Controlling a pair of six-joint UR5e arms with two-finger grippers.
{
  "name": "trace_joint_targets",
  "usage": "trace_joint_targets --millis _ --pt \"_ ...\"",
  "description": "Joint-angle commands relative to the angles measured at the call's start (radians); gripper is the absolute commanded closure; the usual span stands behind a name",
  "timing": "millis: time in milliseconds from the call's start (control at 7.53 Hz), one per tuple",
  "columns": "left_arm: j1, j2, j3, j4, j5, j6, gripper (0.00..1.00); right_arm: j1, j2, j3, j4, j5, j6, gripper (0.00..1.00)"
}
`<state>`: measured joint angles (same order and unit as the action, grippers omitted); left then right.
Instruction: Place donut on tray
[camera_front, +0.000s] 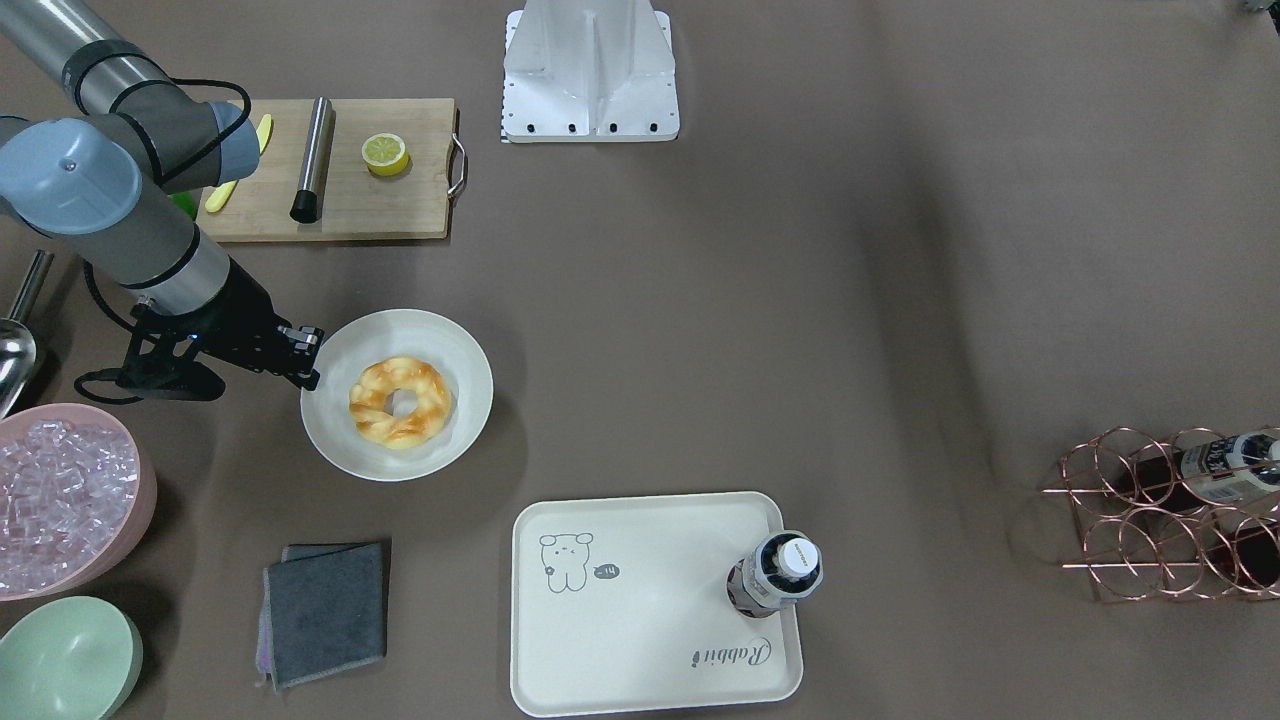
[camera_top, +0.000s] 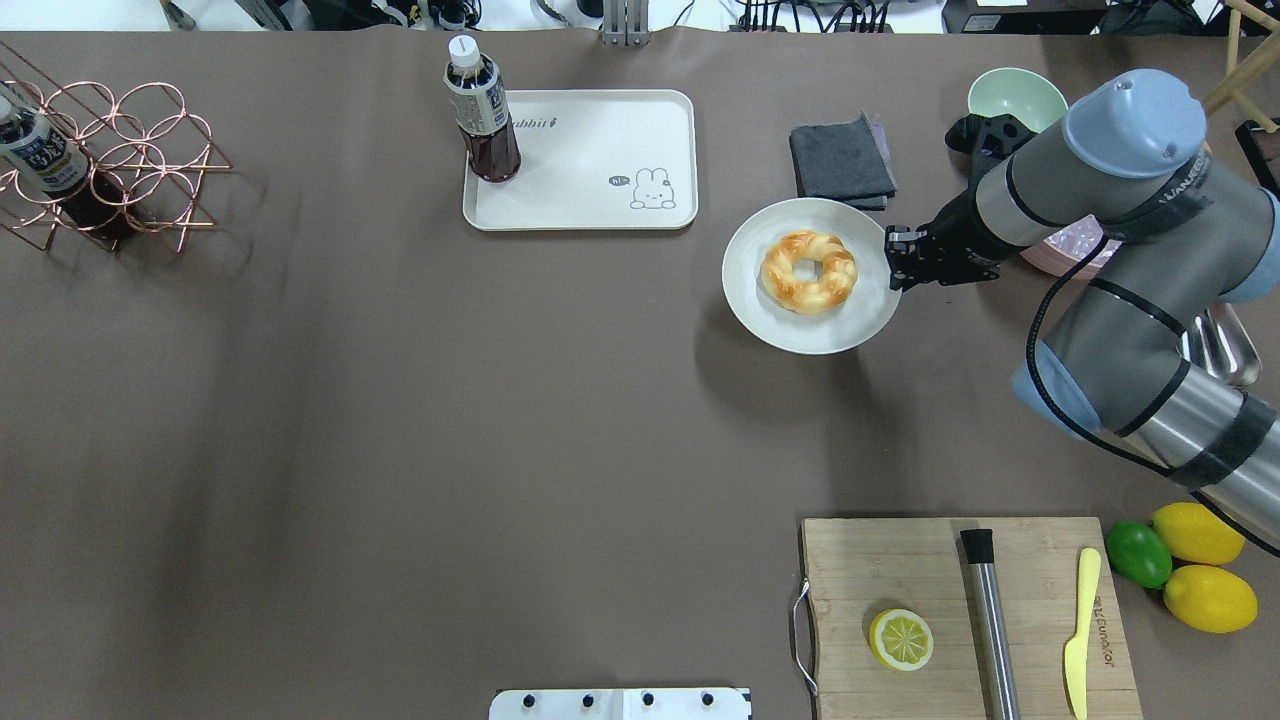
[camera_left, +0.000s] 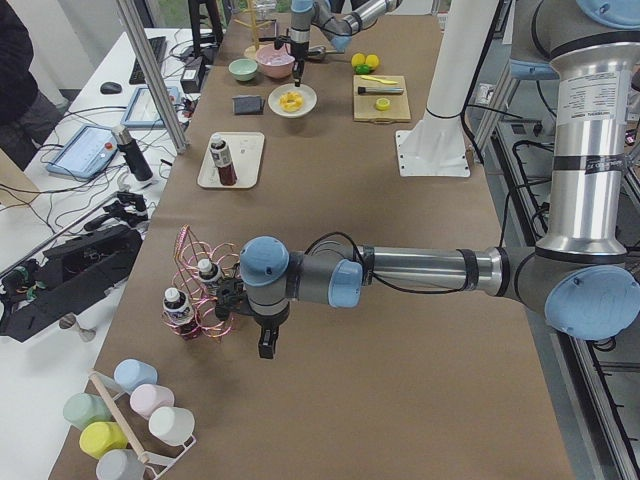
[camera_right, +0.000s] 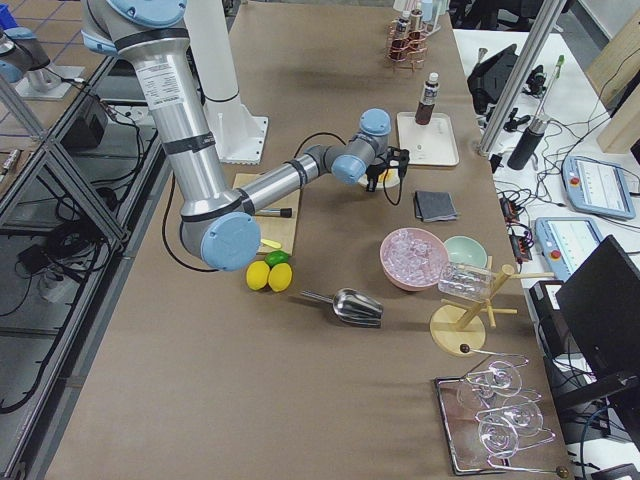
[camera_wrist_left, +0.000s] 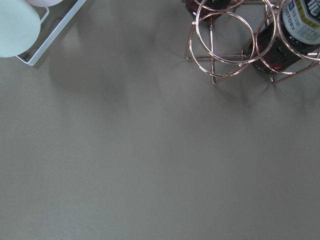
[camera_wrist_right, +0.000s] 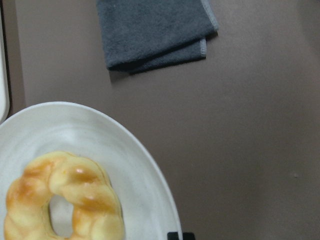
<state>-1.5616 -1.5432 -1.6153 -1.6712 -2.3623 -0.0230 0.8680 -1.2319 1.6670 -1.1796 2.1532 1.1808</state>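
The donut (camera_front: 432, 395) (camera_top: 785, 280), a twisted golden ring, lies on a round off-white plate (camera_front: 470, 370) (camera_top: 870, 310); the right wrist view shows it close up (camera_wrist_right: 85, 192). The cream tray (camera_front: 640, 640) (camera_top: 590, 160) with the animal drawing lies apart from the plate and carries an upright bottle (camera_front: 785, 575) (camera_top: 482, 110). My right gripper (camera_front: 303, 357) (camera_top: 892, 261) is closed on the plate's rim, holding the plate, beside the donut. My left gripper (camera_left: 265, 350) shows only in the exterior left view, over bare table by the copper rack; I cannot tell its state.
A folded grey cloth (camera_front: 325, 610) (camera_top: 842, 160) lies near the plate. A pink bowl of ice (camera_front: 60, 495) and a green bowl (camera_front: 65, 660) stand behind the right arm. The cutting board (camera_top: 860, 570) holds a halved lemon (camera_top: 900, 640). The copper rack (camera_top: 110, 150) stands far left.
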Motion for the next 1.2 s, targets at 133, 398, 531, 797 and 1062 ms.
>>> trace_joint_targets --millis 133,398,531,797,1062 --pt "0.0 0.0 -0.002 0.001 0.0 -0.002 0.01 0.052 0.19 -0.154 0.0 0.028 0.051 1.0" --pt "0.0 0.0 -0.009 0.001 0.0 -0.002 0.01 0.063 0.375 -0.336 0.001 0.034 0.081 1.0" --pt "0.0 0.0 -0.009 0.001 0.002 -0.002 0.01 0.066 0.425 -0.407 0.035 0.034 0.082 1.0" --pt "0.0 0.0 -0.009 0.001 0.002 -0.002 0.01 0.068 0.512 -0.547 0.093 0.033 0.091 1.0" --pt "0.0 0.0 -0.008 0.001 0.0 -0.002 0.01 0.059 0.595 -0.658 0.107 0.031 0.089 1.0"
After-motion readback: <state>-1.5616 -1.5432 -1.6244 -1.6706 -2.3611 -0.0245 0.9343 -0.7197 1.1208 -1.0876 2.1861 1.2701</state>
